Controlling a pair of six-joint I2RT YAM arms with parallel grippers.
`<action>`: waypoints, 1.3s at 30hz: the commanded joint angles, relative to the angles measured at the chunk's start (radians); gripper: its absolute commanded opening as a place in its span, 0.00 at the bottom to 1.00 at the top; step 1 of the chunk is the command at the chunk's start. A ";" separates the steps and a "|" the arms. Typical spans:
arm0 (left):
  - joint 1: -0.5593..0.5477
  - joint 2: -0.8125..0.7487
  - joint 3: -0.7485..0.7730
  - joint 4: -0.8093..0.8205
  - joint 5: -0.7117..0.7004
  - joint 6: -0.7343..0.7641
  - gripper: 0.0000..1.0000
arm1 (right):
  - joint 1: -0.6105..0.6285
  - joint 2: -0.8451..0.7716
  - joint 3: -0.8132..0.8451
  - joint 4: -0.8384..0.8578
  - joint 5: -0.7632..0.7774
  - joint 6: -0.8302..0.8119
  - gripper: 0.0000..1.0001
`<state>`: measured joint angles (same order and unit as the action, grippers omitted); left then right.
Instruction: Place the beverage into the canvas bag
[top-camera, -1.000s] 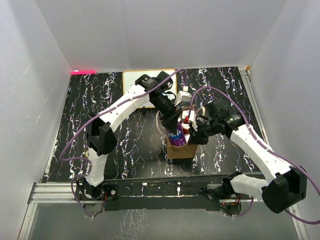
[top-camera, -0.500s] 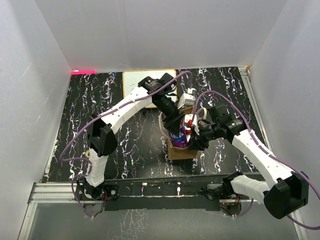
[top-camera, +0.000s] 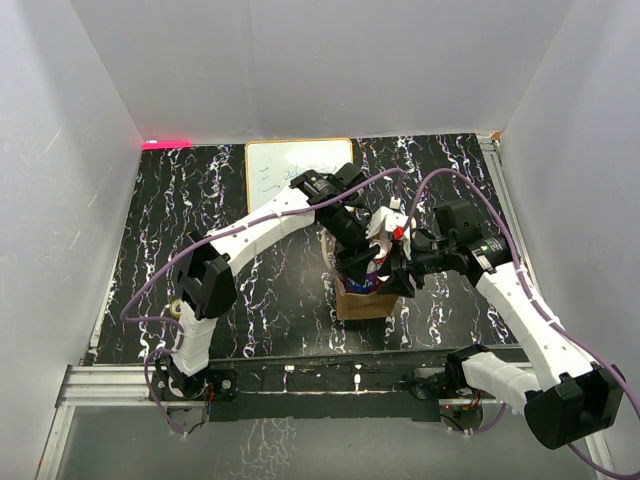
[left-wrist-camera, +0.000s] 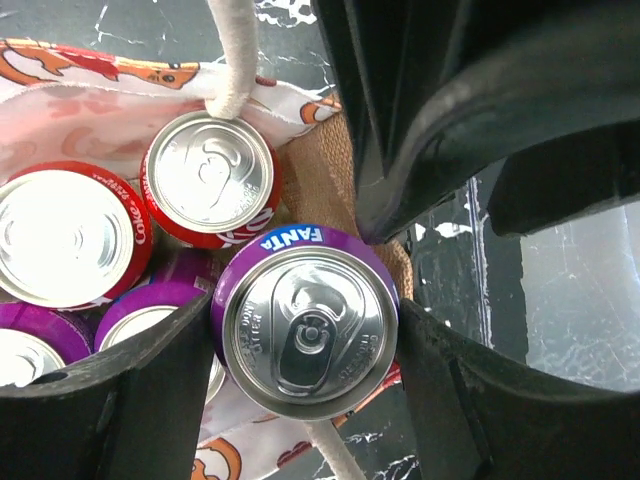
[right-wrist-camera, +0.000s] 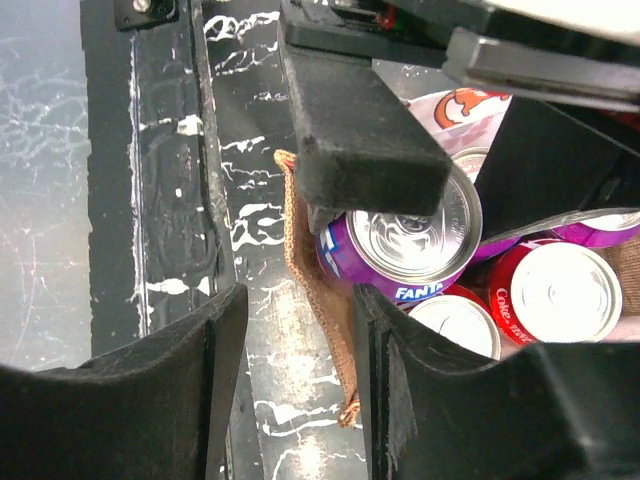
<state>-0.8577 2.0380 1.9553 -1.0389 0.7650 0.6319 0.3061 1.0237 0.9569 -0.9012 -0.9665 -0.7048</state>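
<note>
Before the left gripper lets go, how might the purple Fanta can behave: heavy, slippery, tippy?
Likely heavy: the purple Fanta can looks unopened. Its smooth wall may slip in the left gripper. Tipping seems unlikely; red cans and the canvas bag hem it.

White panel walls (top-camera: 300, 70) box in your workspace on three sides, evenly lit. Beyond your left gripper (top-camera: 358, 265), a framed whiteboard (top-camera: 285, 165) lies flat on the black, white-veined tabletop (top-camera: 150, 230). Farther off to its left, a red light strip (top-camera: 166, 144) glows at the back wall's foot.
</note>
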 joint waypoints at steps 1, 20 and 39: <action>-0.047 -0.052 -0.060 -0.030 -0.060 0.049 0.00 | -0.068 -0.044 0.125 0.141 -0.049 0.030 0.49; -0.064 -0.280 -0.373 0.178 -0.026 0.149 0.00 | -0.190 -0.142 0.114 0.027 -0.031 -0.024 0.43; -0.064 -0.242 -0.472 0.260 -0.049 0.205 0.11 | -0.302 -0.151 0.085 0.168 0.096 0.137 0.46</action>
<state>-0.9127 1.8095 1.5120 -0.7673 0.6861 0.7895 0.0101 0.8787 1.0363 -0.8185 -0.9092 -0.6128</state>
